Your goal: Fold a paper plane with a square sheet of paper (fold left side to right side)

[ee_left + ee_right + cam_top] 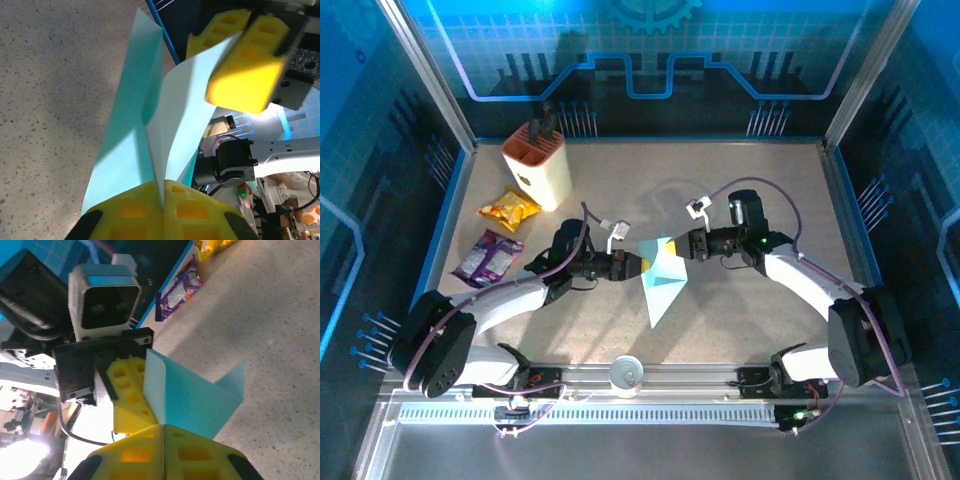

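Left fingers (135, 210) and right fingers (195, 450) both pinch the paper plane (660, 285), so match edges before creasing, imo.

Paper plane (660, 287) at table (740, 330) centre; knife block (542, 168) back-left.

I see the left arm (505, 300) and right arm (810, 280) in white shells with black joints, purple cables (760, 180) looping off both, and blocky yellow fingers (190, 210) with square recesses.
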